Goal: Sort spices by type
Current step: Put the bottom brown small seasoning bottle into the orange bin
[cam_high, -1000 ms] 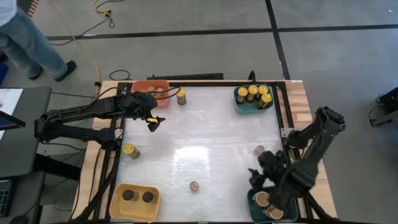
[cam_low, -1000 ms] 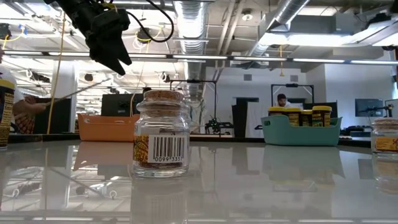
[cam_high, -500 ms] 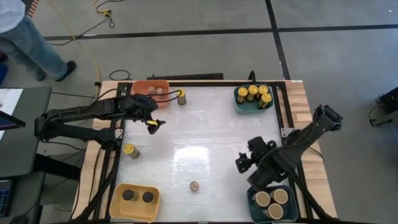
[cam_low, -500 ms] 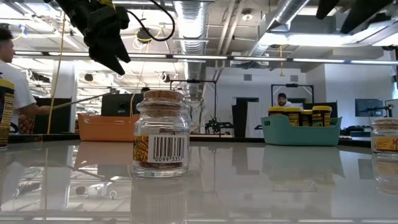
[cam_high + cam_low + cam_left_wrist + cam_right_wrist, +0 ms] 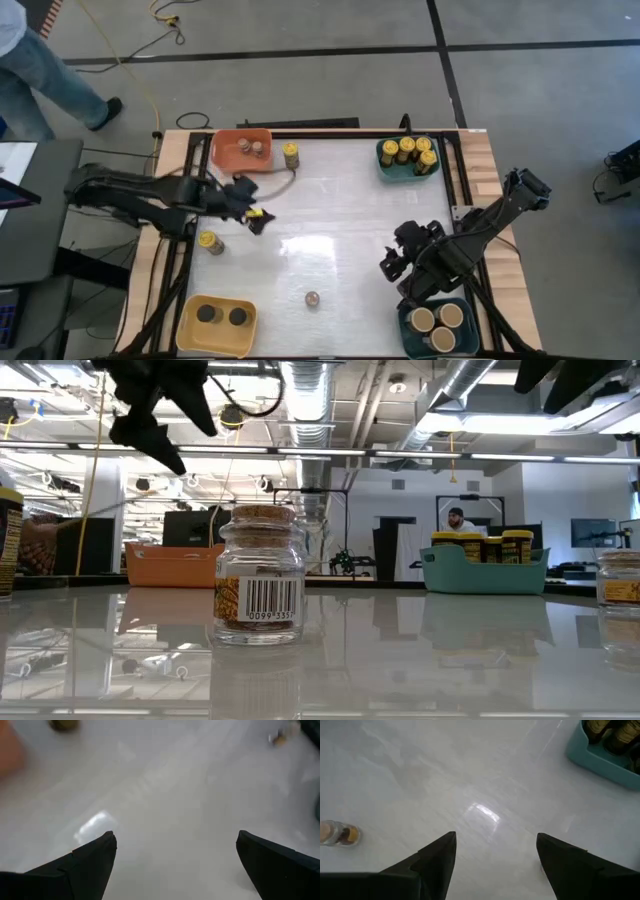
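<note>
A: Left claw [image 5: 257, 219]?
B: Spread wide, holding nothing, above the tabletop [image 5: 330, 215] near a yellow-lidded jar [image 5: 210, 242].
A: Right claw [image 5: 392, 266]?
B: Also spread, empty, beside the teal bin [image 5: 417, 337] of tan-lidded jars [image 5: 437, 318].
A: Loose jars?
B: Cork-topped jar [image 5: 312, 299] at front centre.

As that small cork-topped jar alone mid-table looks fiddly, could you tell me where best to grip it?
Probably from straight above, jaws spread across the glass body of the cork-topped jar below its narrower neck: it stands upright and alone, with open table on every side.
</note>
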### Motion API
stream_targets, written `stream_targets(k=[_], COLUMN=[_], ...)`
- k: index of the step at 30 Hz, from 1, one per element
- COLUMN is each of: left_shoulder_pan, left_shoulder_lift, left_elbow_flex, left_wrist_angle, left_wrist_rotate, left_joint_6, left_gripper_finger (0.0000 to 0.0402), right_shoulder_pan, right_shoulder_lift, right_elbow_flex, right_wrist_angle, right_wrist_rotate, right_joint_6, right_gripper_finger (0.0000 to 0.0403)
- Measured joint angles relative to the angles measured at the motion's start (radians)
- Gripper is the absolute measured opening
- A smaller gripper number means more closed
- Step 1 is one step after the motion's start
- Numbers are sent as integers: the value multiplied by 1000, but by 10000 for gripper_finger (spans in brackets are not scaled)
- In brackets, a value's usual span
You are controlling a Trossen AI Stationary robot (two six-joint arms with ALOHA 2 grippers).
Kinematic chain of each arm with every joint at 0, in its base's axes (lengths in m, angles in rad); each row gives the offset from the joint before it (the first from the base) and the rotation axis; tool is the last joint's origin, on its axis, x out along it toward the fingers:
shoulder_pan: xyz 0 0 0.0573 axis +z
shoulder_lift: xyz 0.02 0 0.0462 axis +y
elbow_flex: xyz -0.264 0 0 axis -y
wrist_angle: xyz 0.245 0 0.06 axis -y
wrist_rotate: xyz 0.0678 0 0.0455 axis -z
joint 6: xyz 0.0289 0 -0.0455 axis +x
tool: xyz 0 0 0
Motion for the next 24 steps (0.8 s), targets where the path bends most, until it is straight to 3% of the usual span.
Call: stream_targets(k=[9, 17, 24], left_shoulder_pan=[-198, -270, -289], left_shoulder_lift=[378, 671, 856], left_elbow_flex=[315, 604, 724], left_wrist_angle=[-130, -228, -180], left_wrist_rotate=[-43, 49, 149], left_joint_6=[-233, -308, -349], left_gripper_finger=[393, 393, 393], right_shoulder_pan=[28, 69, 103], right_shoulder_lift=[0, 0, 0], right_elbow_flex=[0, 0, 0], right_wrist_angle=[-4, -4, -4], right_wrist_rotate=[-40, -41, -41], right_joint_6=[-28, -28, -26], right_gripper_finger=[302, 302, 302])
